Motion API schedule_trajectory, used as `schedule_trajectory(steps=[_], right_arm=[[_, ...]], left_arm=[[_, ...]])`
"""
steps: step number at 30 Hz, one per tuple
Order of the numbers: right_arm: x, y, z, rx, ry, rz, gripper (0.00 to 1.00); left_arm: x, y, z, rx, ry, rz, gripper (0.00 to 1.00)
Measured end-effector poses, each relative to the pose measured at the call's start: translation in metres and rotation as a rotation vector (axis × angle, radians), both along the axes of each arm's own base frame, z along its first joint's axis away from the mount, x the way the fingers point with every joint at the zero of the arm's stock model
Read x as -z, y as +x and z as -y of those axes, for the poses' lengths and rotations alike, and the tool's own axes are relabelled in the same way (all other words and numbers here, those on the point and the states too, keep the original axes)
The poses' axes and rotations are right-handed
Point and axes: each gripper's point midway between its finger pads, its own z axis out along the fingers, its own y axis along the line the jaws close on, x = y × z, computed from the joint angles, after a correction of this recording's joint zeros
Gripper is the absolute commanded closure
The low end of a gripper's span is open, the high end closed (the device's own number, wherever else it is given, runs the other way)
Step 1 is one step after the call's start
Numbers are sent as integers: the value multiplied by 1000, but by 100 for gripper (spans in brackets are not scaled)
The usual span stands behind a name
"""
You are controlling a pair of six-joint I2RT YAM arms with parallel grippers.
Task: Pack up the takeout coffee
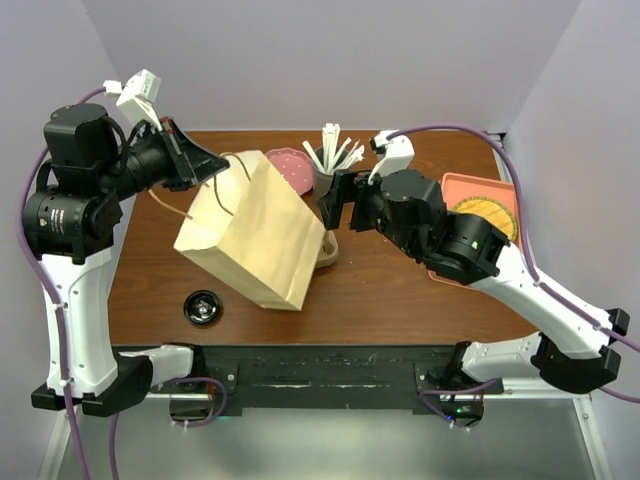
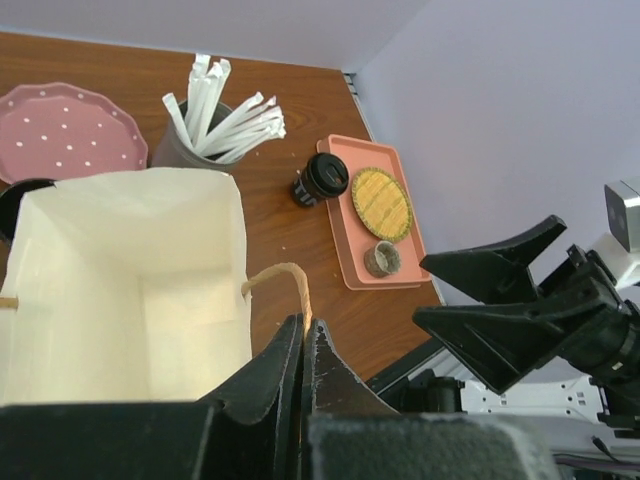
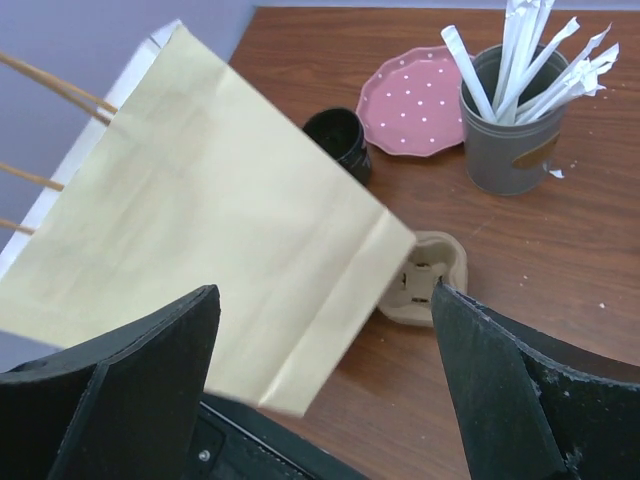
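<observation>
Currently, at the far left, a loose black lid (image 1: 203,308) lies on the table (image 1: 400,290) to the near left of the paper bag (image 1: 255,230). Your left gripper (image 2: 302,345) is above the bag's open mouth, jaws pressed together on one twine handle (image 2: 285,275), and the bag hangs tilted with its base towards the near right. You can see down into its pale inside from the left wrist.

Just behind the bag sit a lidless black cup (image 3: 340,140) and, beside that, a pink dotted plate (image 3: 420,100). A beige cup carrier (image 3: 432,280) pokes out from under the bag's base corner. Right of the bag, a grey tin (image 3: 515,140) holds white wrapped straws (image 3: 530,60).

Your right gripper (image 3: 322,295) hovers right of the bag with its jaws wide apart, holding nothing.

The takeout coffee (image 2: 320,180) is on the table well to the right of the bag, between the tin and an orange tray (image 2: 345,250), just beside the tray's edge. A yellow lattice-topped pie (image 2: 380,200) lies on that tray
</observation>
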Motion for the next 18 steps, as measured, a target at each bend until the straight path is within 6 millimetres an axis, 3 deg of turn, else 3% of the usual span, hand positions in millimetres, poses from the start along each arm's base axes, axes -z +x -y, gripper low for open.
schedule_trajectory(steps=[5,11,18], right_arm=[[5,9,7,11,-8,-25,9],[-12,34,26,52,39,-44,9],[-8,30,22,12,19,-75,8]], left_arm=[[10,-12,8,78,5,-19,100],[35,-26,16,156,-1,-57,100],[59,-38,40,275,-9,-106,100]])
